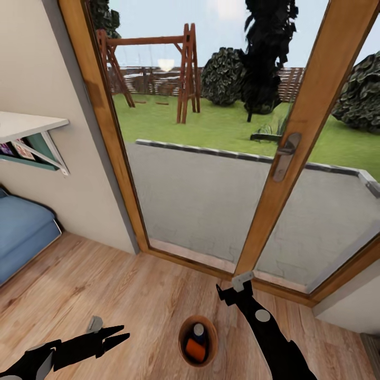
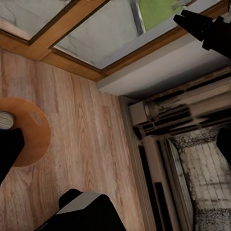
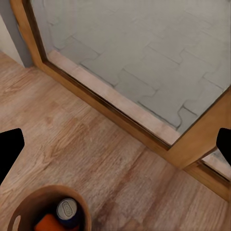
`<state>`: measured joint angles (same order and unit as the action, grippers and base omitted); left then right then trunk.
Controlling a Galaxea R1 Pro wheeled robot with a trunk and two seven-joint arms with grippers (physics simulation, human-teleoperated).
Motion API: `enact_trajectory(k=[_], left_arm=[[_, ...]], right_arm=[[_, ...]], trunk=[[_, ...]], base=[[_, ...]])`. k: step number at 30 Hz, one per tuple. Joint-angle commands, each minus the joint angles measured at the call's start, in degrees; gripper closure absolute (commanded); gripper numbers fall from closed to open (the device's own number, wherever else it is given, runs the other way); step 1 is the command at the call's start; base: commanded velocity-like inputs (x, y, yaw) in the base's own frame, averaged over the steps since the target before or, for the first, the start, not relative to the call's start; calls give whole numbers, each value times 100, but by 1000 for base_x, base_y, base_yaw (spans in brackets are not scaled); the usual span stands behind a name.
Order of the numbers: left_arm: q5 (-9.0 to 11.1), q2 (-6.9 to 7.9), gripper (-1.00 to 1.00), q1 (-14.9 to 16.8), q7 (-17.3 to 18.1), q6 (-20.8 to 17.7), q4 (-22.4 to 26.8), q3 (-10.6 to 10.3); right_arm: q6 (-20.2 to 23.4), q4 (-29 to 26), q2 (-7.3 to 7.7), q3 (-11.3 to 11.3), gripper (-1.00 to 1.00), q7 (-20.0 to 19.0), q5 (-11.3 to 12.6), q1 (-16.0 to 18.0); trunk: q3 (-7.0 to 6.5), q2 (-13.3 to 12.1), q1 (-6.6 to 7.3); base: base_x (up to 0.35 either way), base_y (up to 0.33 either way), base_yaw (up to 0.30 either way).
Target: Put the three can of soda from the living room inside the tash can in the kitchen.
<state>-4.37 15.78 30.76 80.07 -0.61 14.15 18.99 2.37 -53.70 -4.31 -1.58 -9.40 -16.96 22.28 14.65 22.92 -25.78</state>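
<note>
Bin (image 1: 183, 330) on floor by glass doors (image 1: 221, 174), orange can (image 1: 196, 350) and blue can (image 1: 198, 332) inside, third can unseen, left gripper (image 1: 120, 334) spread, right gripper (image 1: 232, 292) state unclear.

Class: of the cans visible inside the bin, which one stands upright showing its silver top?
The dark blue can; the orange can beside it shows no silver top.

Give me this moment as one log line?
place: glass doors | bin: floor, orange can, blue can inside | left gripper, right gripper: open, empty
</note>
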Motion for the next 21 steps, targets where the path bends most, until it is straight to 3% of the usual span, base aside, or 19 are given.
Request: enact_trajectory(k=[1, 21], left_arm=[[0, -1, -100, 0, 0, 0, 0, 0], [-4, -2, -100, 0, 0, 0, 0, -2]], right_arm=[[0, 0, 0, 0, -100, 0, 0, 1], [10, 0, 0, 0, -100, 3, 0, 0]], trunk=[[-7, 0, 0], [-21, 0, 0]], base=[[0, 0, 0], [0, 0, 0]])
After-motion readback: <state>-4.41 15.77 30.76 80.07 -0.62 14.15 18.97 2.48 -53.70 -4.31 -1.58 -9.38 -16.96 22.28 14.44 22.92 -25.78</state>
